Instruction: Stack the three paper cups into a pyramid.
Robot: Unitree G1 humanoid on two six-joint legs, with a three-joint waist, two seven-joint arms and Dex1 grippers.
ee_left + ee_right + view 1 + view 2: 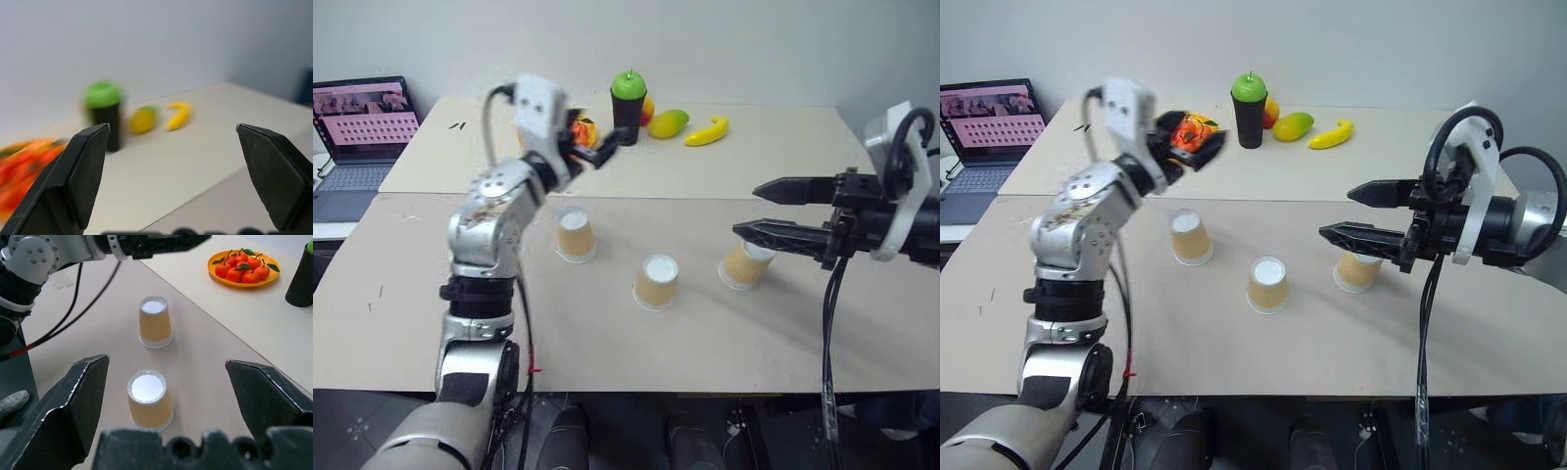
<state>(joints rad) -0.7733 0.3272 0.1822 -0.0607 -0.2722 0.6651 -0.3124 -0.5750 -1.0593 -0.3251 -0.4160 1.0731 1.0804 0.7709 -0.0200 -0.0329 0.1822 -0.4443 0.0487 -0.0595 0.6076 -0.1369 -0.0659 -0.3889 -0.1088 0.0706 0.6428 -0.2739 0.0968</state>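
Three light, crushable paper cups (656,281) sit upside down, best gripped gently mid-wall; both grippers gape empty, the right gripper (773,210) at three o'clock.

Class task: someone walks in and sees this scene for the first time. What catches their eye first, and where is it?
Three upside-down paper cups sit spread apart in a loose row mid-table, none stacked yet. The open right gripper hovers over the rightmost cup, while the open left gripper is raised toward the far side, where a black cup with a green top stands beside bright fruit.
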